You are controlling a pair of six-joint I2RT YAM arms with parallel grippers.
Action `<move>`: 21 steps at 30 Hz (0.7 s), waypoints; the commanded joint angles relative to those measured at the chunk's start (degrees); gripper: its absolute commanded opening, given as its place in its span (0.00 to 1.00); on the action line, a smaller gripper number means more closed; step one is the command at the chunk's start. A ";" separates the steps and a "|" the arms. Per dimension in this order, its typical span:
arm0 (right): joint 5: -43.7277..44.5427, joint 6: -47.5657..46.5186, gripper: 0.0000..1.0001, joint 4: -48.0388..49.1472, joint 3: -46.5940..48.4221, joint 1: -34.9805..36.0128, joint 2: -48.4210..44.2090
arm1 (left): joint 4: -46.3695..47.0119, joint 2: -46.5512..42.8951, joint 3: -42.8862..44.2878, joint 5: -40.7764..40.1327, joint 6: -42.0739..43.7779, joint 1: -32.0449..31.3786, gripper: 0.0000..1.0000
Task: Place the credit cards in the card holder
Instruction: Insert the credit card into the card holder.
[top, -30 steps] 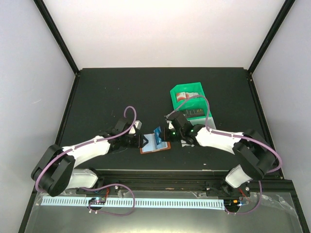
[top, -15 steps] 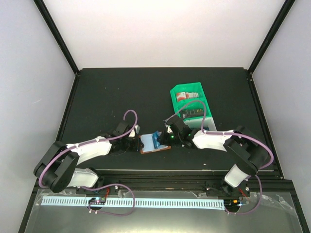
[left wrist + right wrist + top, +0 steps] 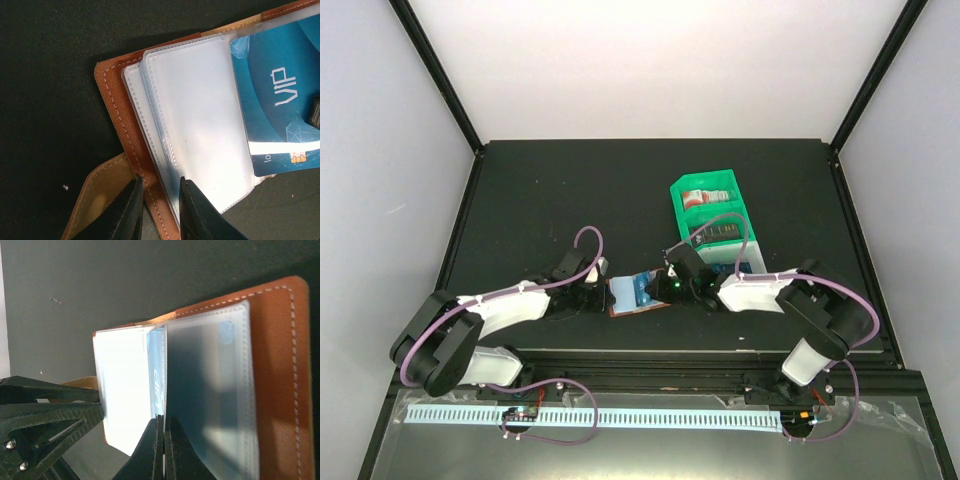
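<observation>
Workspace: matte black table (image 3: 570, 190). A green-and-white divided plastic tray (image 3: 677, 200) stands right of centre, holding a red-and-white card (image 3: 705, 197) and a dark card (image 3: 720, 233) in separate compartments.

Arms: the left arm (image 3: 505, 305) and right arm (image 3: 760, 290) are both stretched low and bent inward, wrists meeting near the front edge of the table, the right one close to the tray.

Task object: an open brown stitched-leather card holder (image 3: 635, 300) lies flat between the two wrists. The top view shows whitish sleeves and a blue card with a thin brown border.

Left wrist view: the card holder (image 3: 117, 130) is spread open, its frosted clear plastic sleeves (image 3: 200, 125) fanned over the leather. A blue plastic card marked "VIP" (image 3: 280, 100) lies partly under the sleeve edge, its chip end sticking out. The left gripper (image 3: 160, 182) is at a narrow gap, fingers straddling the holder's stitched leather edge and pinning it.

Right wrist view: the same holder (image 3: 275, 365) from the opposite side, with the blue card (image 3: 156, 370) seen as a thin strip between two sleeves (image 3: 210, 390). The right gripper (image 3: 162, 427) is almost fully closed. It appears to pinch the card's near edge, but the contact point is hard to make out.
</observation>
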 commanded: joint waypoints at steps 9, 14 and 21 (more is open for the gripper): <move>0.79 3.96 0.01 5.13 -2.58 1.01 1.92 | 0.46 1.36 -0.21 0.80 -0.10 -0.36 0.22; -2.10 5.17 0.01 8.97 -2.84 1.12 4.47 | 1.04 2.24 -0.31 1.14 -0.02 -0.42 0.22; -4.63 5.90 0.01 11.47 -2.32 1.29 7.00 | 1.32 2.67 -0.22 1.41 0.05 -0.44 0.22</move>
